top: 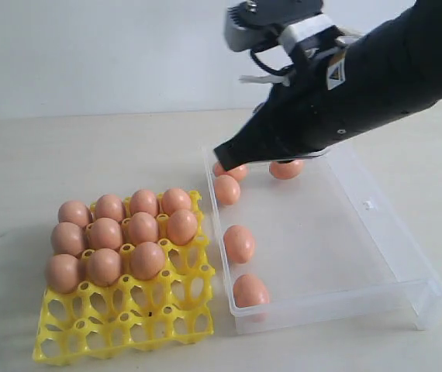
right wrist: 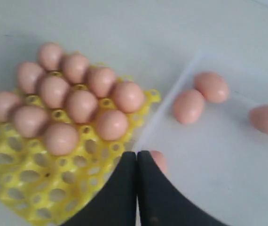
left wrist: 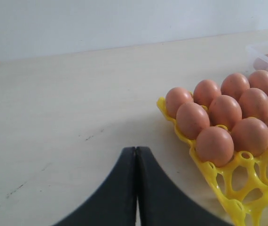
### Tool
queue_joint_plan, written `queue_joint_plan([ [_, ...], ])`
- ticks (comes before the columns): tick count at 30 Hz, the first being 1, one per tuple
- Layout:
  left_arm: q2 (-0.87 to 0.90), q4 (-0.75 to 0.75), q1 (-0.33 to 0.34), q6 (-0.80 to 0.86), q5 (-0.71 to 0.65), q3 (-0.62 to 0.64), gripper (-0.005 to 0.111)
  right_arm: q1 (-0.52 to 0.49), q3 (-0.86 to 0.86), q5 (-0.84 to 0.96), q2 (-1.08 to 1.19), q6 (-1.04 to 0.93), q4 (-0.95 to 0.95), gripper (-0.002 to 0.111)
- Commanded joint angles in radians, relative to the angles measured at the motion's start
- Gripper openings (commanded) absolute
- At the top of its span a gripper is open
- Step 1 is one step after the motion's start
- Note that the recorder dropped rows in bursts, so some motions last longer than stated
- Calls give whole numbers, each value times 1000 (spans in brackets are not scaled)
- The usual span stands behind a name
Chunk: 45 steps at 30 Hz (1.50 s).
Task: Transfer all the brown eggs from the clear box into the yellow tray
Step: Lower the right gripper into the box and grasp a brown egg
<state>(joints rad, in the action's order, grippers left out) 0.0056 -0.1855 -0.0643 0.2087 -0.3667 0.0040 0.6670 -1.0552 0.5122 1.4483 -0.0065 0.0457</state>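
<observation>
Marking: white label on the right arm's dark casing, with a dark symbol too small to read.
Right gripper: fingers pressed together with nothing between them. Tip high above the clear box. It touches no egg.
Left gripper: fingers shut tight and empty, over bare table just beside a tray corner.
Brown eggs: eleven seated in the tray's three far rows. Five loose in the box, four along the wall nearest the tray and one further in at the far end.
Yellow tray: on the table left of the box, close alongside it. Near rows of cups unfilled.
Exterior view only: whole box with its clasp tab, and the right arm.
Left wrist view only: left gripper, plus one box corner with a single egg.
Right wrist view only: meeting line of the right fingers. Four box eggs visible, blurred.
</observation>
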Motion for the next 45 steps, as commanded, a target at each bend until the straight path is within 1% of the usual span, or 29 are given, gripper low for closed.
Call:
queue_joint_plan([
  [1, -6, -1, -4, -3, 10, -4, 0, -171, 1, -34, 135, 6, 177, 18],
  [3, -6, -1, -4, -3, 10, -4, 0, -208, 1, -89, 216, -25, 272, 35],
  [4, -6, -1, -4, -3, 10, -4, 0, -209, 1, -98, 242, -37, 277, 39],
  [5, -6, -1, -4, -3, 10, -4, 0, -209, -6, -95, 267, -47, 277, 42],
  [8, -6, -1, -4, -3, 10, -4, 0, -205, -43, -34, 333, -47, 288, 48],
  [14, -6, -1, -4, -3, 10, -4, 0, -202, -91, -7, 402, -47, 298, 49],
  [16, -6, -1, -4, -3, 10, -4, 0, -202, -99, 6, 408, -52, 338, 49],
  [19, -6, -1, -4, -3, 10, -4, 0, -202, -114, 41, 420, -111, 407, 49],
  [21, -6, -1, -4, -3, 10, -4, 0, -202, -126, 61, 434, -136, 430, 51],
  [24, -6, -1, -4, -3, 10, -4, 0, -202, -139, 88, 460, -142, 430, 57],
  [26, -6, -1, -4, -3, 10, -4, 0, -202, -139, 86, 474, -142, 430, 58],
  [33, -6, -1, -4, -3, 10, -4, 0, -202, -139, 49, 488, -151, 460, 58],
  [45, -6, -1, -4, -3, 10, -4, 0, -155, -139, 40, 536, -177, 470, 58],
])
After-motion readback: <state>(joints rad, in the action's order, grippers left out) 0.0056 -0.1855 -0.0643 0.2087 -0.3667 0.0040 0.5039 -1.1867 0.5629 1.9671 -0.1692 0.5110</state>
